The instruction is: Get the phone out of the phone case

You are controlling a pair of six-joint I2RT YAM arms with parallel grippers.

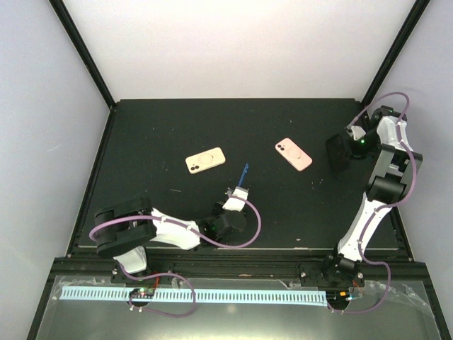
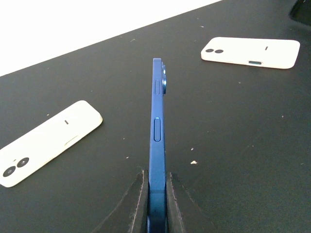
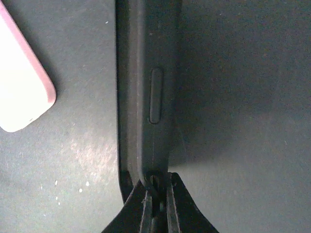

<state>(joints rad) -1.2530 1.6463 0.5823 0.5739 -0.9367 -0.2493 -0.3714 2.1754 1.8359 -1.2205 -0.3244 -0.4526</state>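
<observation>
Left of the pink phone (image 1: 293, 154), our raised left gripper (image 2: 156, 190) clamps the blue phone (image 2: 157, 121) edgewise; right of it, our low right gripper (image 3: 155, 191) pinches the black case (image 3: 146, 92).

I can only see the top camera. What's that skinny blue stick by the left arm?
Observer: It's a phone, seen edge-on. The left gripper is shut on its end, and the left wrist view shows its side buttons.
Child: And the right arm? I just see a black blob.
Observer: That's a black case. The right gripper is pinching its edge, and close up you can see a button bump on its side.
Child: So is the phone out?
Observer: It looks so. Up close the phone is bare, with its camera bump sticking out and no case around it.
</observation>
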